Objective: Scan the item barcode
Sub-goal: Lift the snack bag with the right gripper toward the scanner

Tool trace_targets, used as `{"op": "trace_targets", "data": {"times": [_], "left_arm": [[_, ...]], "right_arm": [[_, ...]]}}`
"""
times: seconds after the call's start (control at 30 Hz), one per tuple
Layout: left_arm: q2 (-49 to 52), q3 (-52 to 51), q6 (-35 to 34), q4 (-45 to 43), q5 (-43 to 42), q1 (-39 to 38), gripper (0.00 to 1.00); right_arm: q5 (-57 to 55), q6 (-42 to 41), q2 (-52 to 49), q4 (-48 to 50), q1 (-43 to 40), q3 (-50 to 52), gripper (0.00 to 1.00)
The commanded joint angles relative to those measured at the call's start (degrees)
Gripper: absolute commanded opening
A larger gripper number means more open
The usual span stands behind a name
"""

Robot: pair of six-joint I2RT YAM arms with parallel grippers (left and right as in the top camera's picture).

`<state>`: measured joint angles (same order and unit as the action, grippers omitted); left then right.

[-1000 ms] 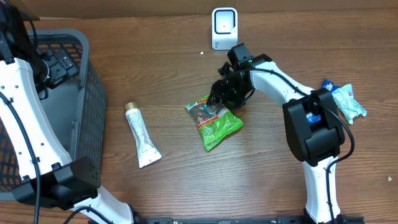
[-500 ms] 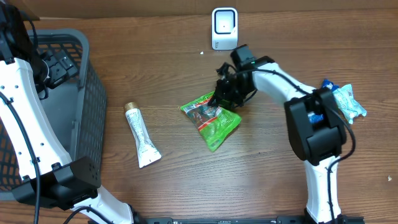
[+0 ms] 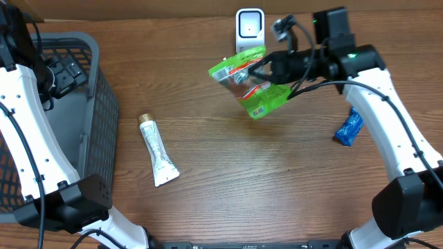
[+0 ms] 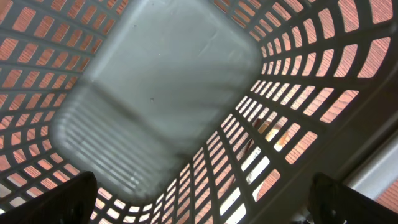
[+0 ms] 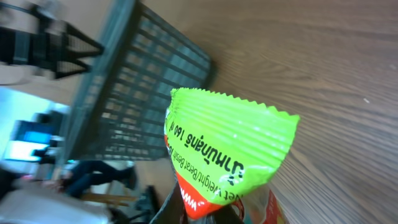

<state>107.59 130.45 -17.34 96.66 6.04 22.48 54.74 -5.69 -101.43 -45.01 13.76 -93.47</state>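
- Now the right gripper, clamped on the green plastic snack packet, has raised it beside the far white scanner.
- Left gripper gapes above the grey plastic basket.

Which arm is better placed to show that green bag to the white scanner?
Right. The right gripper is shut on the green bag, lifted close to the scanner. The left gripper hangs open over the basket, far from both, holding nothing.
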Motion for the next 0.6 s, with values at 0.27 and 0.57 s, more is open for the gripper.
{"op": "trace_targets", "data": {"times": [0.27, 0.57], "left_arm": [[-0.1, -0.1, 1.1, 0.0, -0.1, -0.4, 1.0], [-0.1, -0.1, 1.1, 0.0, -0.1, -0.4, 0.99]], "right_arm": [[20.4, -14.0, 1.8, 6.8, -12.2, -0.9, 0.04], [19.7, -19.8, 1.8, 10.4, -16.1, -0.9, 0.04]]}}
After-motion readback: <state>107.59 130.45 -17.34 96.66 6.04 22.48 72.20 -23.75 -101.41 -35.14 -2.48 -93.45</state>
